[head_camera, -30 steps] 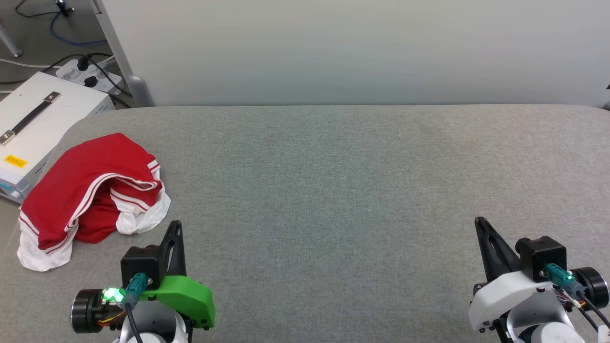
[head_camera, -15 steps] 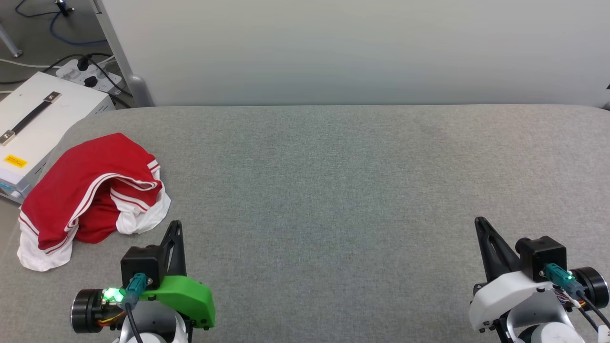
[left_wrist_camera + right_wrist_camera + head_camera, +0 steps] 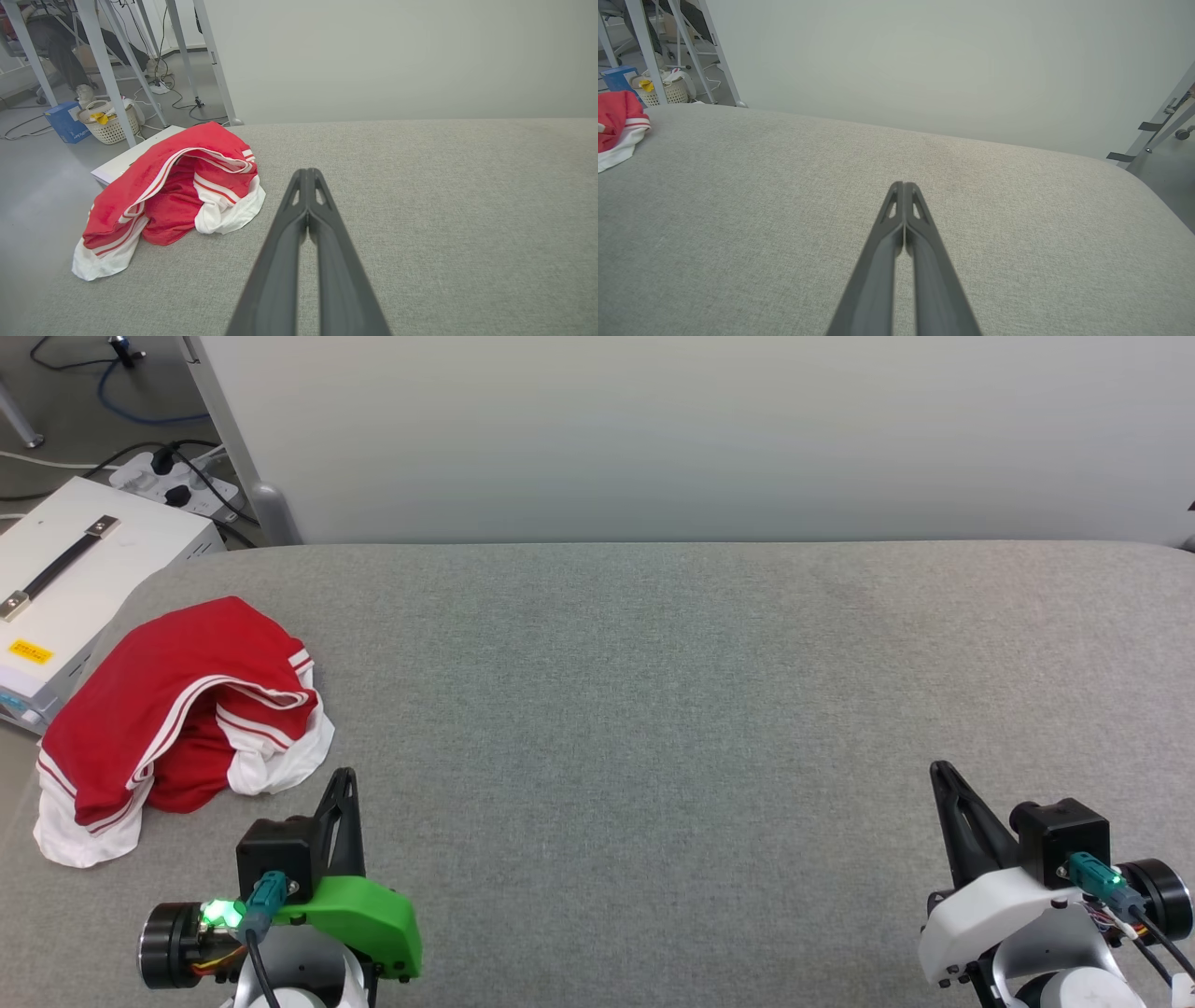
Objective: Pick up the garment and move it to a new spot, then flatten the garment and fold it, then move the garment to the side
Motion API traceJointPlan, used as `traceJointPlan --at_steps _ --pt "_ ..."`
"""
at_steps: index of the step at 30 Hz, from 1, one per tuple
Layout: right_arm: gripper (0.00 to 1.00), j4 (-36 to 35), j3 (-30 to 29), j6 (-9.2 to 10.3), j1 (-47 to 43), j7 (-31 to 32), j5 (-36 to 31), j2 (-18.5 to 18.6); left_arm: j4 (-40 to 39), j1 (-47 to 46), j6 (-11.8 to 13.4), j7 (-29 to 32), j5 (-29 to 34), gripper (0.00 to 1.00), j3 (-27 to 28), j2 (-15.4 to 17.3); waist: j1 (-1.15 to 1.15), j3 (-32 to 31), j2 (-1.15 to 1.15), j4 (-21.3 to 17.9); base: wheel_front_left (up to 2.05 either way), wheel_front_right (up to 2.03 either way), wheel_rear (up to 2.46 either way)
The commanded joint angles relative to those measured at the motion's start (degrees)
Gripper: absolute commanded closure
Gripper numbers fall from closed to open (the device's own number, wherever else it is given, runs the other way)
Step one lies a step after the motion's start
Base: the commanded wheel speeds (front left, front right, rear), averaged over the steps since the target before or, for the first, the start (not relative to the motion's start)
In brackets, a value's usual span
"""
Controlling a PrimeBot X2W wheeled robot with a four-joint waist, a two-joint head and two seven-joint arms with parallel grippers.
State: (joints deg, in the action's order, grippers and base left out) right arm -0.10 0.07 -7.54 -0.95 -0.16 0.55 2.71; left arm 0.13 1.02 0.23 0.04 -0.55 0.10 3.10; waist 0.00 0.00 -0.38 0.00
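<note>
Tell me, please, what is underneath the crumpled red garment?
The garment lies on the grey padded table, which shows all around it except at the table's left edge. Its bunched folds cover the surface beneath, so whether anything else lies under them cannot be seen.

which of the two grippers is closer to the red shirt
The left gripper, with the green wrist cover: the garment lies crumpled just ahead and to its left, while the right gripper sits far across the grey surface.
</note>
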Motion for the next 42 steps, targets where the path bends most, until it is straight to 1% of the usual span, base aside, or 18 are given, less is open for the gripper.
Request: traceJointPlan --at_steps 1,12,13,42 --pt "1.00 0.1 -0.1 0.05 0.9 0.2 -0.6 0.2 -0.1 -1.0 -0.2 0.0 0.6 1.00 -0.1 -0.2 0.00 0.0 0.38 0.0 0.00 0.00 0.00" --pt "1.00 0.1 -0.1 0.05 0.9 0.2 -0.6 0.2 -0.1 -1.0 -0.2 0.0 0.6 1.00 -0.1 -0.2 0.00 0.0 0.38 0.0 0.00 0.00 0.00" --pt "0.00 0.0 0.0 0.00 0.0 0.0 0.0 0.0 0.0 0.0 0.0 0.0 0.0 0.00 0.0 0.0 0.00 0.0 0.00 0.0 0.00 0.00 0.00" --pt "0.00 -2.0 -1.3 0.01 0.0 -3.0 4.9 0.0 -0.1 0.0 1.1 -3.1 -0.9 0.00 -0.9 0.0 0.00 -0.1 0.08 -0.2 0.00 0.00 0.00"
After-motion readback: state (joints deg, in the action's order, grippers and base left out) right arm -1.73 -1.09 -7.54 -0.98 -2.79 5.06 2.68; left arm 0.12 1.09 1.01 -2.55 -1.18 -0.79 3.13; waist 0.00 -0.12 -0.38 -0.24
